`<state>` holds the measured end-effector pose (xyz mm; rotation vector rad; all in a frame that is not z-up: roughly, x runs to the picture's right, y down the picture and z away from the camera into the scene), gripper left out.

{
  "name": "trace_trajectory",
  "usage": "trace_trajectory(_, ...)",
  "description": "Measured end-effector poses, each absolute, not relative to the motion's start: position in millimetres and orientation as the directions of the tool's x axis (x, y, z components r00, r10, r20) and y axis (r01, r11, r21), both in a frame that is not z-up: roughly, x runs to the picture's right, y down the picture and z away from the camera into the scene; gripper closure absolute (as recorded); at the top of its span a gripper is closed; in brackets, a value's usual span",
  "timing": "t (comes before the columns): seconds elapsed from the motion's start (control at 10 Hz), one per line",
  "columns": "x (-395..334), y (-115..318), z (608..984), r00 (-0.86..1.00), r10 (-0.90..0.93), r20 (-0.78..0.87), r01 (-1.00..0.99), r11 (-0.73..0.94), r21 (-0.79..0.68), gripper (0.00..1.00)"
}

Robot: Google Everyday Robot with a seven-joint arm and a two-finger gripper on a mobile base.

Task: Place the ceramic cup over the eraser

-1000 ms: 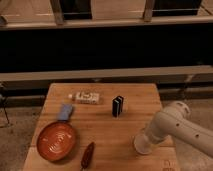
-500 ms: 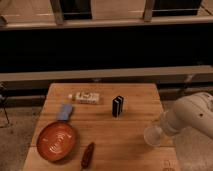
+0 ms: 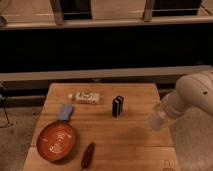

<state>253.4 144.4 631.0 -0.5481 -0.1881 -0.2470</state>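
The eraser [image 3: 117, 106], a small upright black block with a pale stripe, stands near the middle of the wooden table [image 3: 130, 145]. My white arm reaches in from the right. My gripper [image 3: 164, 112] is at its end, over the table's right edge, right of the eraser and apart from it. A pale white shape at the arm's tip looks like the ceramic cup [image 3: 155, 121], raised off the table. The arm hides how it is held.
An orange round plate [image 3: 56, 141] lies at the front left, a light-blue flat piece [image 3: 65, 112] behind it. A white printed bottle [image 3: 86, 97] lies at the back. A dark reddish oblong object [image 3: 88, 153] lies at the front edge.
The arm and the pale cup at its tip have moved right and up, from the table's front right part to its right edge.
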Motion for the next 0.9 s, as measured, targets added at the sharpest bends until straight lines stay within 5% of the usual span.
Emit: trace_trajectory(0.9, 169, 64, 596, 0.854, -0.436, 0.284, 0.519, 0.763, -0.385, 1.00)
